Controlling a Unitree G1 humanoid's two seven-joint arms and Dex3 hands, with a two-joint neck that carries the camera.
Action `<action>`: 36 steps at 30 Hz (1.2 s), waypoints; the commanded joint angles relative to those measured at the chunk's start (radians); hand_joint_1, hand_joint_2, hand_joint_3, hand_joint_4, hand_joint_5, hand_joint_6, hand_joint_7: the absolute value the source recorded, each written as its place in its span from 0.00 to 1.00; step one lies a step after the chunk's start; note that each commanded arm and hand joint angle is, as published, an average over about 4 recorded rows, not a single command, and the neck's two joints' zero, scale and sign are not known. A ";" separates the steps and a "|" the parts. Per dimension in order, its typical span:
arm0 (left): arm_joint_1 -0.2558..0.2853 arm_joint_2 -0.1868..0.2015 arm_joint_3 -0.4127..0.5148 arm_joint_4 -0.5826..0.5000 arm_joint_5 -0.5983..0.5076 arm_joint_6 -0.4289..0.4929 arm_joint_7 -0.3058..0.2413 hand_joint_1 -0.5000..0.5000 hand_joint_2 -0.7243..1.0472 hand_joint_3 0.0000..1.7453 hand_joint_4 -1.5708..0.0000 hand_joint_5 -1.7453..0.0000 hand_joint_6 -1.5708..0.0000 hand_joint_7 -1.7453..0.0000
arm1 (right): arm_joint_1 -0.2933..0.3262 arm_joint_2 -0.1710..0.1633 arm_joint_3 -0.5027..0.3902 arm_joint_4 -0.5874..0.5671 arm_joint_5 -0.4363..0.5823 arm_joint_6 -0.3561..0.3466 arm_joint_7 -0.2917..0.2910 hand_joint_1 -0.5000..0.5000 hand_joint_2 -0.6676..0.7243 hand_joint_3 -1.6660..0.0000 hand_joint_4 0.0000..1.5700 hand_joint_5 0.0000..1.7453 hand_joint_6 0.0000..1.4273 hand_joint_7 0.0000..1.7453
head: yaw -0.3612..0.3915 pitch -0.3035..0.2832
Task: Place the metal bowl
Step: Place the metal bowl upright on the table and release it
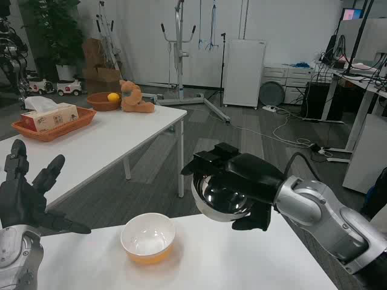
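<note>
Tissue box (49, 116) in orange tray (83, 117), perhaps wicker.

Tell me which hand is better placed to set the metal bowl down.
Right: the right hand already holds the metal bowl above the table; the left hand is open, off to the side.

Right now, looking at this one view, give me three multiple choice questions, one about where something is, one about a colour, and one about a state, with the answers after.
1. Where is the metal bowl?
A. Flat on the near table
B. Held up above the near table's far edge
C. On the far table

2. What colour is the inside of the small bowl on the near table?
A. White
B. Blue
C. Black

3. What is the left robot hand doing?
A. Gripping the tissue box
B. Holding the small bowl
C. Holding nothing, fingers apart

Answers:
1. B, the right robot hand grips it in the air, tilted.
2. A, its inside is white, its outside orange.
3. C, its fingers are spread with nothing between them.
</note>
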 commanded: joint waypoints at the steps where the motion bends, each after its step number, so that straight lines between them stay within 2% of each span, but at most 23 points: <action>1: 0.020 0.001 0.014 -0.034 0.011 -0.007 -0.024 0.00 0.00 0.05 0.64 1.00 1.00 1.00 | -0.067 0.003 0.056 -0.012 -0.028 0.017 0.008 0.08 0.00 0.05 0.44 0.89 0.76 0.88 | -0.001 -0.010; 4: 0.020 0.001 0.014 -0.033 0.010 -0.007 -0.024 0.00 0.03 0.05 0.64 1.00 1.00 1.00 | -0.067 0.003 0.056 -0.012 -0.028 0.018 0.008 0.09 0.00 0.05 0.44 0.89 0.76 0.88 | -0.001 -0.006; 19: 0.020 -0.001 0.014 -0.033 0.010 -0.007 -0.024 0.00 0.00 0.04 0.64 1.00 1.00 1.00 | -0.067 0.003 0.058 -0.015 -0.029 0.020 0.008 0.09 0.02 0.05 0.44 0.89 0.76 0.88 | -0.001 -0.009; 26: 0.020 -0.001 0.014 -0.033 0.011 -0.007 -0.024 0.00 0.01 0.04 0.64 1.00 1.00 1.00 | -0.060 -0.001 0.095 -0.002 -0.091 0.024 0.025 0.09 0.00 0.05 0.44 0.89 0.76 0.88 | -0.007 -0.057; 32: 0.022 -0.001 0.014 -0.034 0.010 -0.007 -0.024 0.00 0.00 0.04 0.64 1.00 1.00 1.00 | -0.005 0.001 0.148 0.067 -0.096 0.024 0.028 0.08 0.00 0.05 0.44 0.89 0.74 0.88 | -0.013 -0.096; 36: 0.019 -0.001 0.010 -0.032 0.008 -0.006 -0.024 0.00 0.00 0.05 0.64 1.00 1.00 1.00 | 0.036 0.038 0.162 0.133 -0.100 0.012 0.018 0.10 0.00 0.05 0.44 0.89 0.73 0.88 | -0.025 -0.130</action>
